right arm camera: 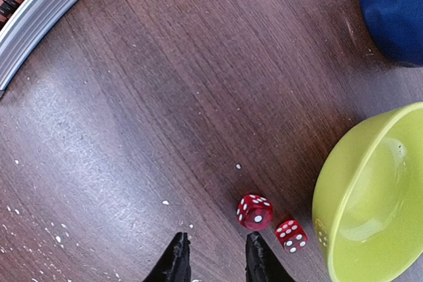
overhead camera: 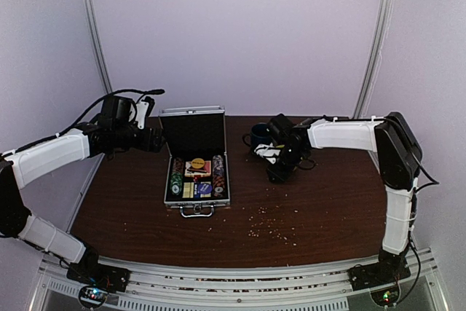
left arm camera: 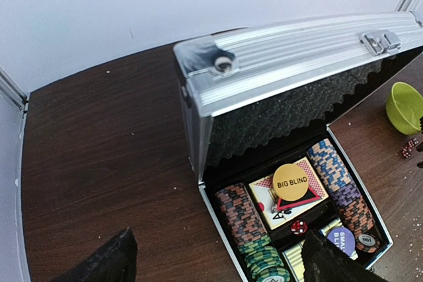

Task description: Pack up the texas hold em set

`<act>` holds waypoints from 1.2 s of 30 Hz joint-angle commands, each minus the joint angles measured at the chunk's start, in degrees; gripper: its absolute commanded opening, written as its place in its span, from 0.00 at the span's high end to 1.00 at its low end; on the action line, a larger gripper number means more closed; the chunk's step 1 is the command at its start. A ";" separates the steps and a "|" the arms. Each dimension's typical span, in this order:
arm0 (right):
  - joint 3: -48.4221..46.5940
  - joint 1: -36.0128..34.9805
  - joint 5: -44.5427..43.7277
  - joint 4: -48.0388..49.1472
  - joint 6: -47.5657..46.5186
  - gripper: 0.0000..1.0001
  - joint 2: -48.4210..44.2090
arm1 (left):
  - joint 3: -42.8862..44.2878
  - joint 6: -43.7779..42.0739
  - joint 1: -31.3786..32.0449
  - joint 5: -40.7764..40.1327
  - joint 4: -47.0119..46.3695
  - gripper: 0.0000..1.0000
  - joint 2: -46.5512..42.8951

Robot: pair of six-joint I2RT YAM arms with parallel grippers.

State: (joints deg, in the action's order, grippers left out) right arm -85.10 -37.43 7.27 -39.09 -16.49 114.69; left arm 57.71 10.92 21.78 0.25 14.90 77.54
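Observation:
The silver briefcase (overhead camera: 196, 180) stands open on the table, its lid (left arm camera: 291, 57) up. Inside lie rows of poker chips (left arm camera: 243, 219), a card box (left arm camera: 291, 193) with a yellow BIG BLIND disc (left arm camera: 291, 181) and red triangle on it, and one red die (left arm camera: 299, 227). Two red dice (right arm camera: 254, 211) (right arm camera: 291, 235) lie on the table beside the yellow-green bowl (right arm camera: 370, 196). My right gripper (right arm camera: 217, 259) is open and empty just before the nearer die. My left gripper (left arm camera: 218, 262) (overhead camera: 149, 140) is open and empty, left of the lid.
A dark blue mug (right arm camera: 395, 11) stands beyond the bowl, right of the case (overhead camera: 258, 136). Pale crumbs (overhead camera: 273, 227) are scattered on the brown table in front. The case's silver rim (right arm camera: 46, 4) shows at the right wrist view's top left.

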 commanded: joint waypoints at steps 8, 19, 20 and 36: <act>-2.11 0.78 -3.81 0.21 1.07 0.68 2.69 | 0.42 -0.02 -0.51 0.98 -0.92 0.12 -0.38; -2.93 0.95 -5.35 0.34 1.68 0.65 5.00 | 0.51 -0.02 -0.56 1.32 -0.94 0.12 -0.20; -2.93 1.02 -5.15 0.29 1.79 0.65 5.14 | 0.47 -0.02 -0.54 1.33 -0.92 0.12 -0.19; -5.08 1.23 5.11 -0.80 2.03 0.86 4.01 | 0.55 -0.02 -0.51 1.64 -0.92 0.12 -0.01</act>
State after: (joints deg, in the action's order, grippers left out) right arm -87.44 -36.29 8.56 -39.35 -14.74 120.03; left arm 57.71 10.92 21.78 1.26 14.90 77.54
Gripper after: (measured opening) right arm 0.167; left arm 0.882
